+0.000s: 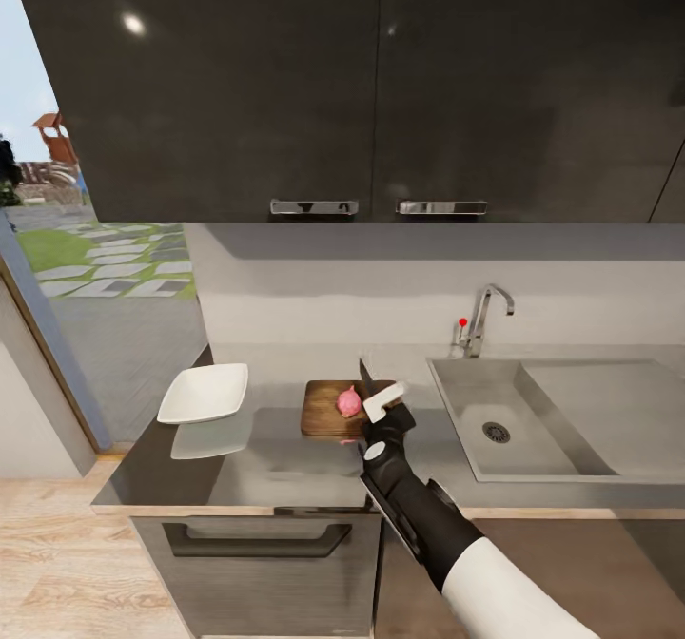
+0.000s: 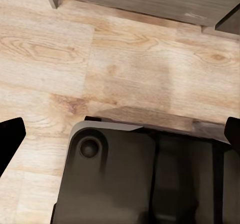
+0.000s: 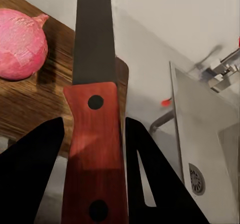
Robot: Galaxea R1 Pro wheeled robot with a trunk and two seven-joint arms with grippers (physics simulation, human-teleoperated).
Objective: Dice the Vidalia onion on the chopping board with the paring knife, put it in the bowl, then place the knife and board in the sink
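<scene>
While the right gripper (image 3: 95, 149) reaches over the bench (image 1: 247, 458) at the centre of the head view, its jaws are clamped on the red-orange handle of the paring knife (image 3: 94, 89), one dark finger on each side of the handle. The dark blade points away from the wrist, over the chopping board (image 1: 325, 409) and just beside the pink onion (image 3: 20, 44); whether blade and onion touch cannot be told. The onion rests near the board's middle. To the board's left, in the middle left of the head view, sits the white bowl (image 1: 203, 393), apart from the board. The sink (image 1: 561, 430) lies to the right, its faucet (image 1: 485, 316) with a red knob behind it. In the left wrist view, dark finger tips (image 2: 9, 139) of the left gripper sit at opposite frame edges, jaws wide and holding nothing, above the wooden floor (image 2: 125, 59).
</scene>
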